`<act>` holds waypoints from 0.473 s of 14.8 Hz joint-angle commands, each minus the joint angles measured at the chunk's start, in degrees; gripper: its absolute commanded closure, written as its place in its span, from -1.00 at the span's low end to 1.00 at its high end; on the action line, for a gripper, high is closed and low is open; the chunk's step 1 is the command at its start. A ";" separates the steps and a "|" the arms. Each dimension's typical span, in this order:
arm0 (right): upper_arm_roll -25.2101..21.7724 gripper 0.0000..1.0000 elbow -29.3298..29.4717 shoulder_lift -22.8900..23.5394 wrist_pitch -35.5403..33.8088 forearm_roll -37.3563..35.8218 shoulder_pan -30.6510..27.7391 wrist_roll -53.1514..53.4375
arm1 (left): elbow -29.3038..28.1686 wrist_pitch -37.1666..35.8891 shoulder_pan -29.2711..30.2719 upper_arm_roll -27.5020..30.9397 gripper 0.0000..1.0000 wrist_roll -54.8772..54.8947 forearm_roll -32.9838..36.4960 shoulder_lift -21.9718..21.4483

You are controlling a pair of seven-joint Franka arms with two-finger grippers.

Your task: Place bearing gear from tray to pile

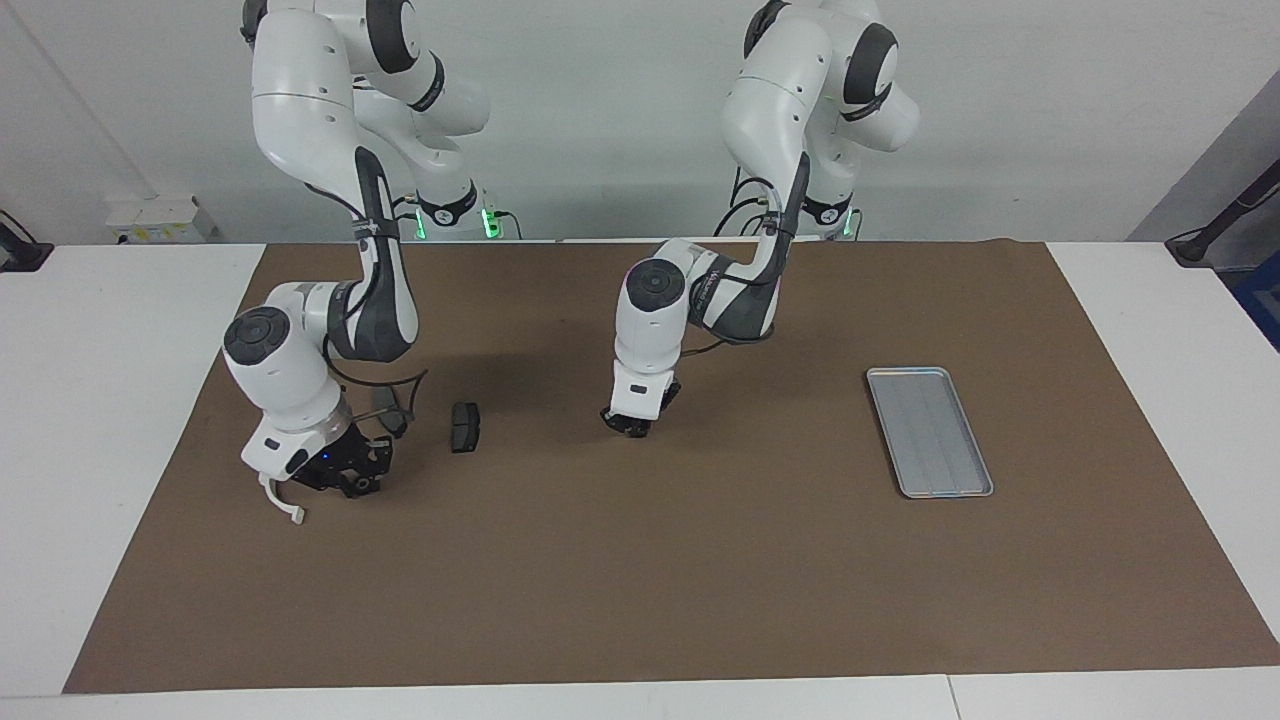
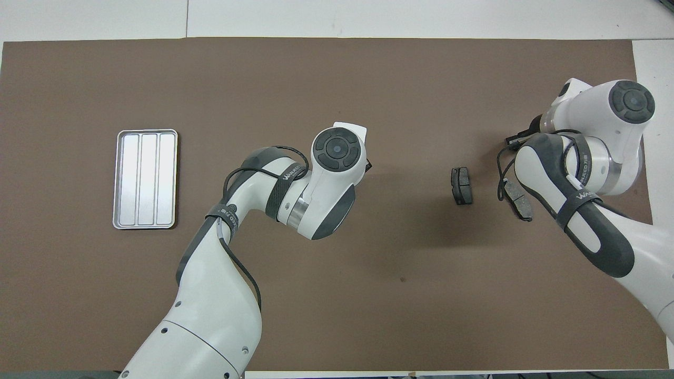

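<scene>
The silver tray (image 1: pixel 930 432) (image 2: pixel 146 179) lies bare toward the left arm's end of the table. The pile lies toward the right arm's end: a dark pad (image 1: pixel 465 427) (image 2: pixel 462 185), a second dark pad (image 1: pixel 390 410) (image 2: pixel 518 199) partly covered by the right arm, and a white curved bracket (image 1: pixel 283 503). My right gripper (image 1: pixel 345 472) is low at the mat, between the bracket and the pads. I cannot make out the bearing gear; it may be hidden at that gripper. My left gripper (image 1: pixel 626 424) is low, most likely closed on something small, over the middle of the mat.
A brown mat (image 1: pixel 700 580) covers most of the white table. The left arm's forearm and wrist (image 2: pixel 331 173) hang above the mat's middle, and the right arm's wrist (image 2: pixel 605 137) covers the bracket in the overhead view.
</scene>
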 commanded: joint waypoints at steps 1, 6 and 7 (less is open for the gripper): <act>0.42 -0.57 -0.33 -1.99 -0.53 0.82 0.35 1.70 | -0.96 0.47 -1.46 1.14 -0.44 -0.85 -0.65 -0.25; 0.77 -0.57 5.72 -3.76 -7.91 0.74 2.90 7.15 | 0.10 -3.57 -0.68 1.67 -1.00 -0.76 -0.65 -0.86; 0.77 -0.57 6.78 -3.76 -8.96 0.74 3.85 8.03 | 0.01 -4.18 -0.50 2.37 -1.00 -0.67 -0.65 -2.26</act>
